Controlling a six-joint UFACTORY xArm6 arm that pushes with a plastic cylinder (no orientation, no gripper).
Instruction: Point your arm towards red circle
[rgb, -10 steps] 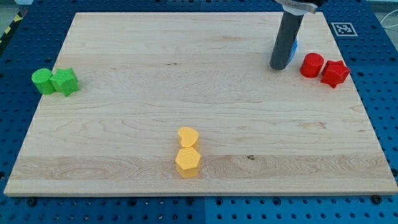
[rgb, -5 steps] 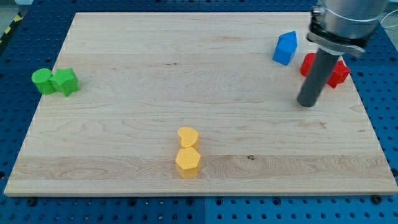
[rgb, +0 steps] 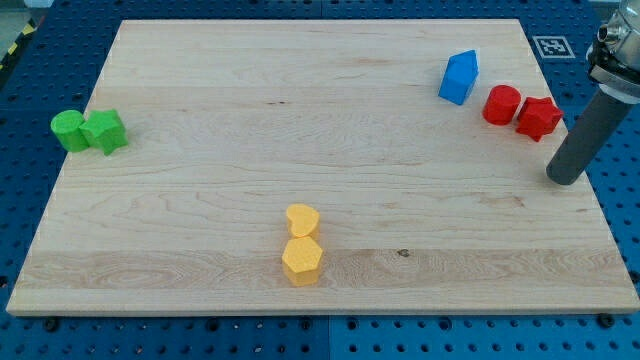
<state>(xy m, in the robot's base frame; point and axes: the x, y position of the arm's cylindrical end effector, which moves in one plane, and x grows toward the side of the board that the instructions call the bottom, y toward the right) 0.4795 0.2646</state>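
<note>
The red circle block (rgb: 502, 105) sits near the board's right edge toward the view's top, with a red star-shaped block (rgb: 538, 118) touching it on its right. A blue house-shaped block (rgb: 459, 77) stands just up and left of the red circle. My tip (rgb: 563, 180) rests at the board's right edge, below and to the right of the red pair, apart from both. The dark rod rises from it toward the view's upper right.
Two green blocks (rgb: 89, 131) sit together at the board's left edge. Two yellow blocks (rgb: 301, 245) are stacked in line near the bottom centre. A fiducial tag (rgb: 552, 46) lies beyond the board's top right corner. The wooden board (rgb: 300, 140) rests on a blue pegboard.
My tip has moved from beside the blue block down and to the right, past the red blocks, to the board's right edge. No block has moved.
</note>
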